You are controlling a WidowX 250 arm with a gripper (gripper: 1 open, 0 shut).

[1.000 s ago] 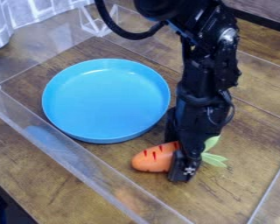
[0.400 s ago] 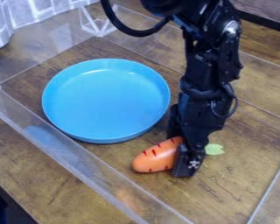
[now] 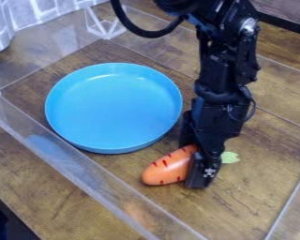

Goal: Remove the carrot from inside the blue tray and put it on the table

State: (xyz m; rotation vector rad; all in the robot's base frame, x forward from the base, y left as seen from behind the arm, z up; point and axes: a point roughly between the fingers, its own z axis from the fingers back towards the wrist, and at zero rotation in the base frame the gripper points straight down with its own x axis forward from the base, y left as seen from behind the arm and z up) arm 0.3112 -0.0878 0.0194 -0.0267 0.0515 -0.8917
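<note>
We see that the carrot (image 3: 169,166) has turned a little since a second ago. Its green top was sticking out past the hand (image 3: 202,169) then, and now only a tiny green bit shows beside the hand. The hand sits a bit more upright over the carrot's leafy end than it did before. The blue tray (image 3: 112,106) has not moved.

The carrot lies on the table (image 3: 65,192), outside the tray and just beside its rim, on the side toward the table's near edge. The hand points down at the carrot's top end, and its fingers are spread wide, not squeezing the carrot.

The dark hand covers most of the carrot's green top, so we cannot tell if a finger touches it. The top of the arm is cut off.
</note>
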